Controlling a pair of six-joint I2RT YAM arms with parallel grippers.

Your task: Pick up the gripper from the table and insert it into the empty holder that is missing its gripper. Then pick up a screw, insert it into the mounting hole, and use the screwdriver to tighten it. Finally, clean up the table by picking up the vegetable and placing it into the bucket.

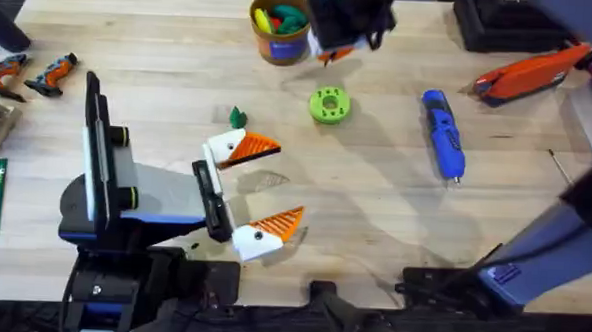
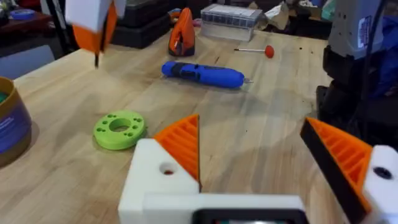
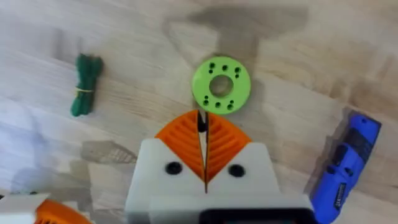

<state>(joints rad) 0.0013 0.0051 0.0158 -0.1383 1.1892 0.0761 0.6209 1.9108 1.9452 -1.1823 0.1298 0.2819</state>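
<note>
Hovering high over the far side of the light wooden table (image 1: 374,219), the right gripper (image 1: 333,54) sits just beside the round orange-yellow bucket (image 1: 279,28) with its dark blue label band; jaws pressed together, a small dark sliver pinched at the tips, too small to tell what. Lime-green plastic ring with holes (image 3: 221,85) lies on the table below those tips. Left gripper (image 1: 262,185) rests low near the table middle, jaws wide apart, nothing between them. Small dark green leafy vegetable bundle (image 3: 86,93) lies on the table near the left gripper's far finger. Blue pen-shaped screwdriver (image 1: 444,133) lies flat, right of the ring, well apart from both grippers.
</note>
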